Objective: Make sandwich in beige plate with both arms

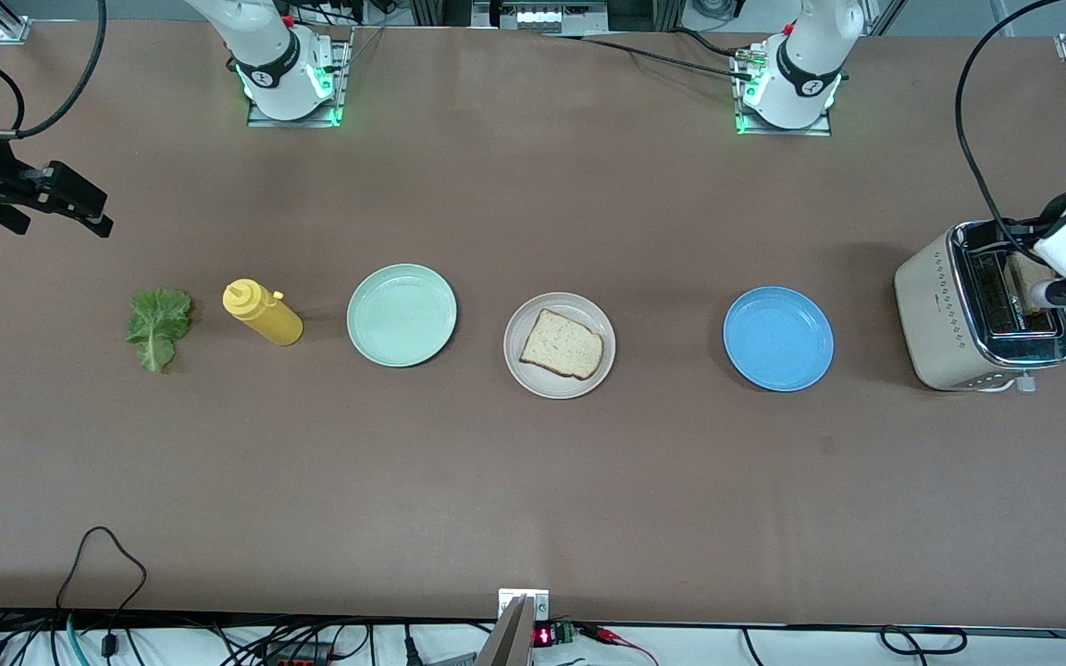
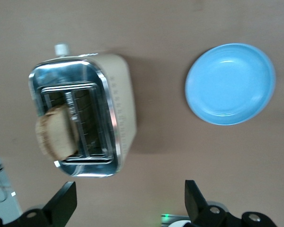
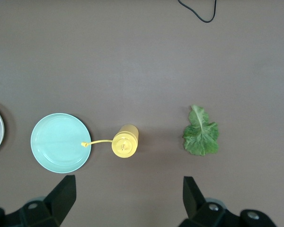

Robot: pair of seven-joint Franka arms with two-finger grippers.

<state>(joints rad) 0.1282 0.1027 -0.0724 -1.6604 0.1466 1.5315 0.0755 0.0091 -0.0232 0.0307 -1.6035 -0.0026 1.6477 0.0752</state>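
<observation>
The beige plate (image 1: 559, 388) lies mid-table with one bread slice (image 1: 562, 344) on it. A second bread slice (image 2: 57, 132) stands in a slot of the toaster (image 1: 949, 319) at the left arm's end. The green lettuce leaf (image 1: 159, 326) lies on the table at the right arm's end and also shows in the right wrist view (image 3: 200, 132). My left gripper (image 2: 128, 203) is open and empty, up over the table beside the toaster. My right gripper (image 1: 93, 211) is open and empty, up in the air near the lettuce, as the right wrist view (image 3: 128, 198) also shows.
A yellow squeeze bottle (image 1: 262, 312) stands between the lettuce and a mint-green plate (image 1: 402, 314). A blue plate (image 1: 778, 338) lies between the beige plate and the toaster. Cables hang along the table's front edge (image 1: 98, 555).
</observation>
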